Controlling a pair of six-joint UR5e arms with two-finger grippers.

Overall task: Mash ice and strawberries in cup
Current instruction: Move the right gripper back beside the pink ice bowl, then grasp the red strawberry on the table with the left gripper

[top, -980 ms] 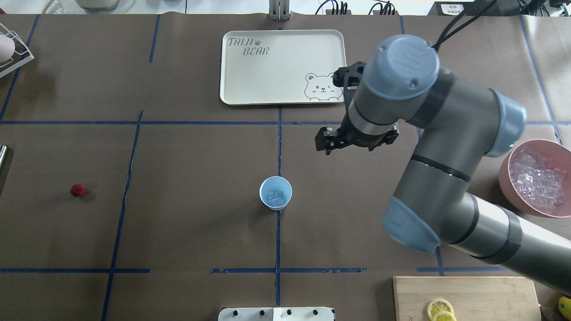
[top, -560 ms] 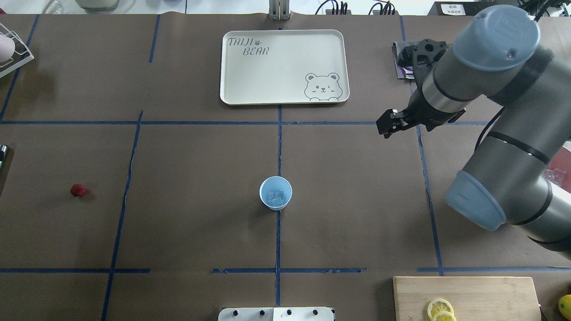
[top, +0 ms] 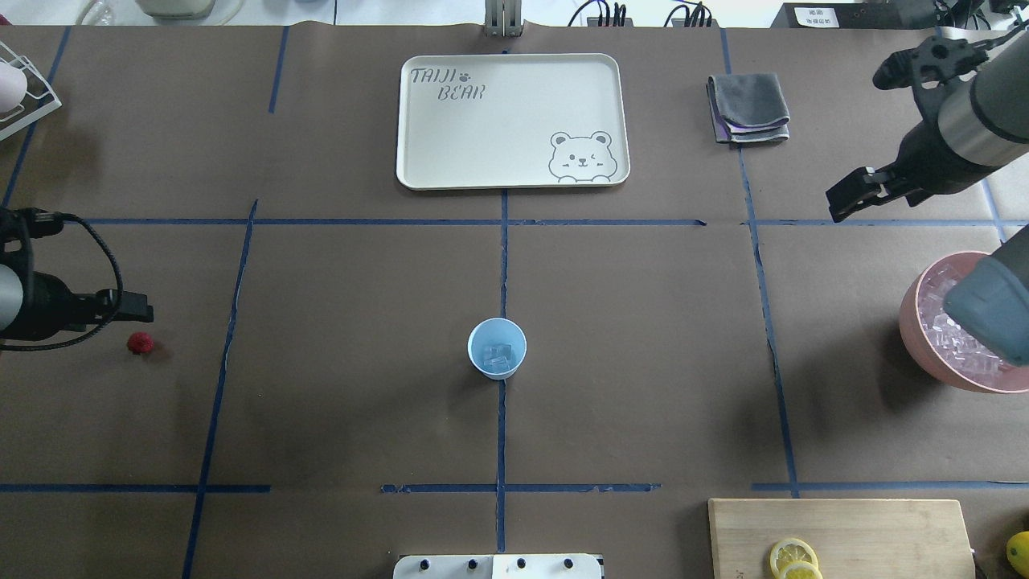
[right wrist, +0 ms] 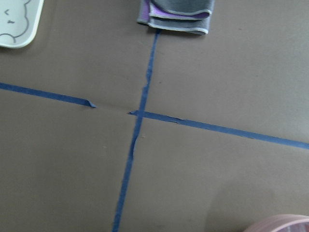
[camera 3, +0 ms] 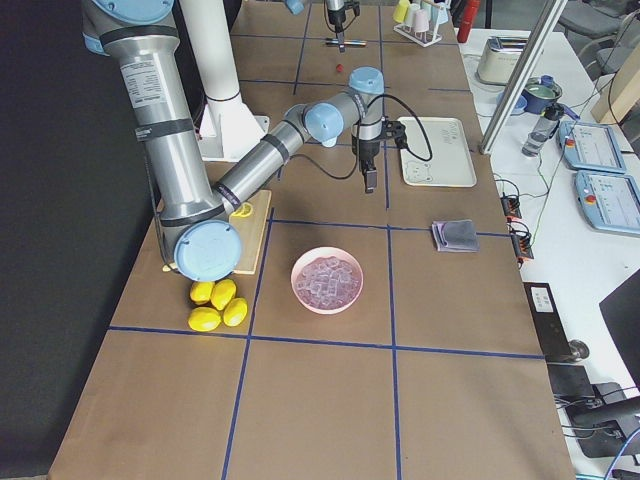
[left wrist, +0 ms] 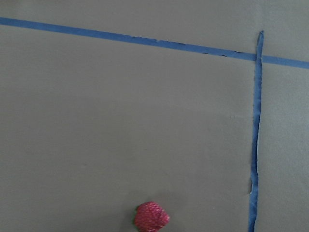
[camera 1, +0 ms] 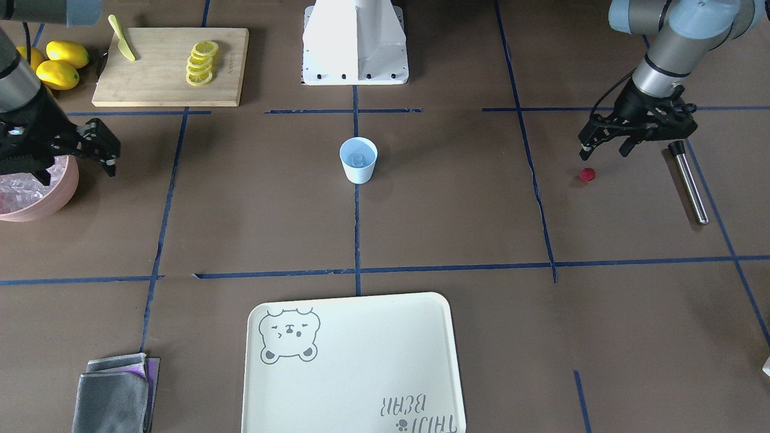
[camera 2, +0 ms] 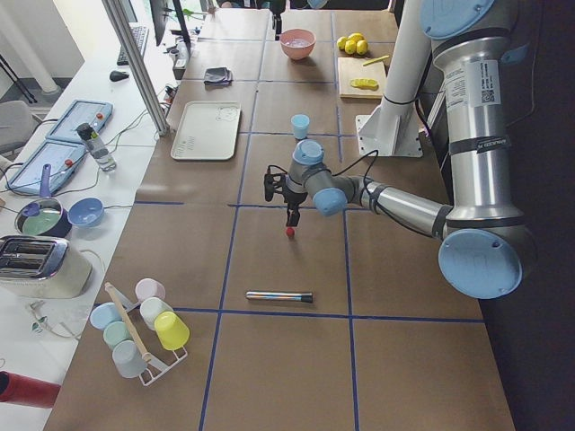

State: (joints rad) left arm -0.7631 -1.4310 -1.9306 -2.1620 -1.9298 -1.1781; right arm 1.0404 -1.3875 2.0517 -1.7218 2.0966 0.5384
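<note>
The pale-blue cup (top: 497,348) stands upright at the table's middle with a few clear ice cubes (top: 498,354) inside; it also shows in the front view (camera 1: 358,160). The dark-red strawberry (top: 140,343) lies on the paper at the far left. My left gripper (camera 1: 603,150) hangs open and empty just above and behind the strawberry (camera 1: 588,174), which sits at the bottom edge of the left wrist view (left wrist: 151,216). My right gripper (camera 1: 75,165) is open and empty, in the air behind and to the left of the pink bowl (camera 1: 36,204) that holds more ice.
A metal rod (camera 1: 689,180) lies beside the left gripper. The cream tray (top: 506,121) and a folded grey cloth (top: 748,107) are at the back. The pink ice bowl (top: 912,322) is at the right edge. A cutting board (top: 836,531) with lemon slices is at the front right.
My right arm has swung from near the table's middle out to the right, past the cloth, toward the pink bowl. My left arm has come into view beside the strawberry.
</note>
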